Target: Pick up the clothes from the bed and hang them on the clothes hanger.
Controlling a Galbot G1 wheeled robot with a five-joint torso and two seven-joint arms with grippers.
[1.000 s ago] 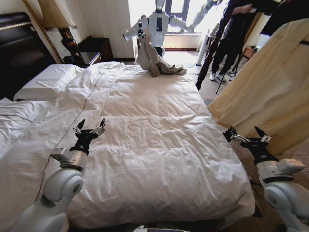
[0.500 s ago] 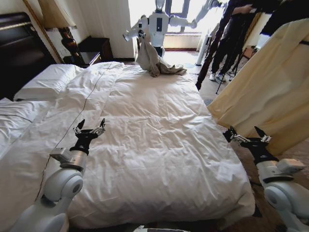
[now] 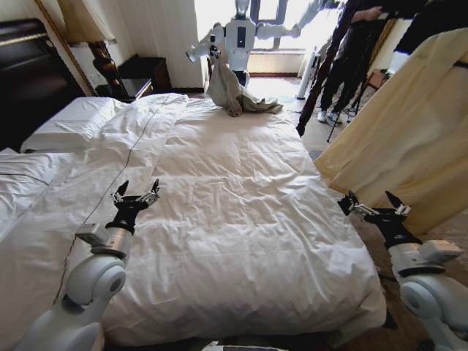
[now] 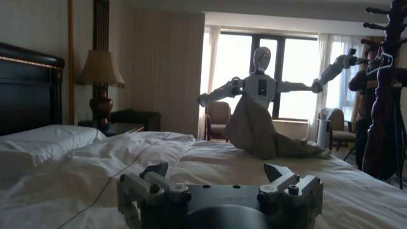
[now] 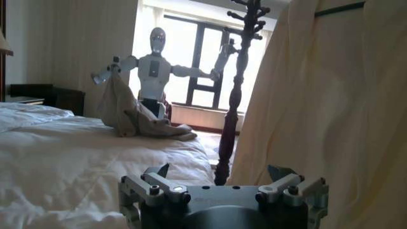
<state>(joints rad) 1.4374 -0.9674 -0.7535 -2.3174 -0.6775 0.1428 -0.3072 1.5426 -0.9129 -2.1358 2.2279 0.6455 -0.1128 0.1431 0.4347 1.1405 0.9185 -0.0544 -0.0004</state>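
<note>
The bed [image 3: 241, 212] with its rumpled white duvet spreads out in front of me. The clothes, a grey-beige garment, hang at the bed's far end, partly on the duvet, and show in the right wrist view [image 5: 330, 95]. The white hanger on the dark coat stand looks like the clothes hanger [image 5: 340, 8]. My left gripper [image 3: 136, 194] hovers open over the near left of the duvet, empty [image 4: 216, 171]. My right gripper [image 3: 373, 205] stands open and empty off the bed's right edge, just below a large cream cloth [image 5: 219, 171].
Another white robot [image 3: 238, 33] at the far end of the bed holds the grey-beige garment [image 3: 232, 91] that trails onto the duvet. A dark wooden coat stand [image 5: 239, 71] rises by the far right corner. People [image 3: 351, 51] stand behind it. Pillows [image 3: 69, 121] and a lamp [image 3: 88, 29] are far left.
The far robot's outstretched arm has shifted slightly. My arms, the cream cloth and the duvet have not moved.
</note>
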